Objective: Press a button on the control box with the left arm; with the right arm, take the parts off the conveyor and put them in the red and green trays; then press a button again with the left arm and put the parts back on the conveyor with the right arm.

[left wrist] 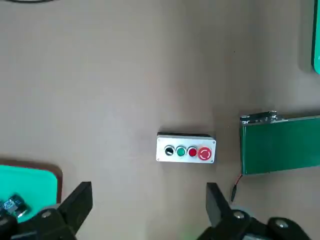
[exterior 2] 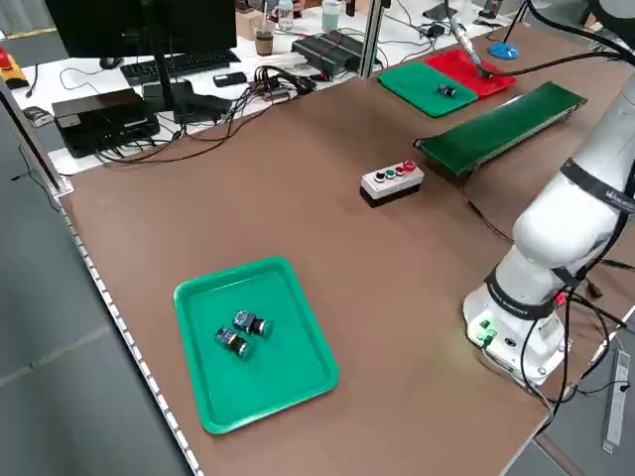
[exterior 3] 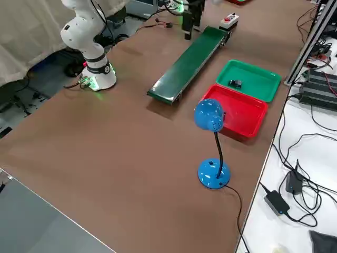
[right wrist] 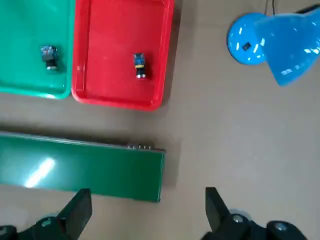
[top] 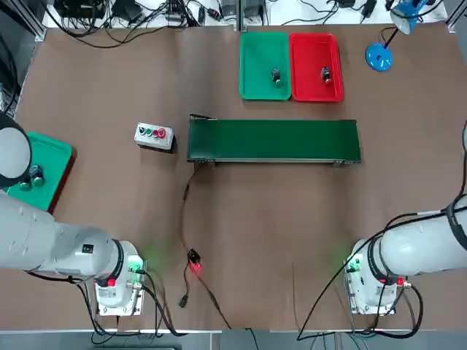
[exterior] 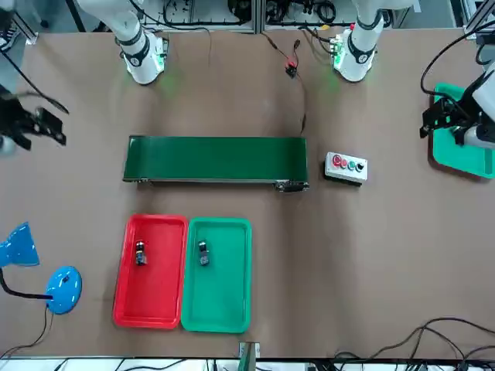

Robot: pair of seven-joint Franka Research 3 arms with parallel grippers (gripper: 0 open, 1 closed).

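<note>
A wide stretch of bare brown table [top: 292,219] is seen between the two arm bases and the conveyor [top: 273,140], crossed only by a thin cable with a small red-lit plug [top: 194,264].

The left gripper [left wrist: 145,202] is held high over the table's left edge, fingers spread wide and nothing between them. A green side tray [exterior 2: 255,342] lies close to that edge, two small parts [exterior 2: 241,332] resting in it. The right gripper [right wrist: 145,200] is raised near the right edge, jaws likewise released and empty.

The conveyor is a long dark-green belt set crosswise at mid-table; no part is seen on it. The control box [top: 154,135] stands just beside its left end, apart from it. It is a pale box with four buttons in a row: black, green, red, and a larger red one. No legible writing or brand can be made out on the box.

Beyond the conveyor, the green tray [top: 264,65] and the red tray [top: 315,67] lie touching side by side, well clear of the belt. One small dark part [top: 276,76] rests in the green tray and another part [top: 325,74] in the red; each appears to have a bluish top, though detail is poor. A blue desk lamp [top: 381,51] stands just right of the red tray, near the far right corner.
</note>
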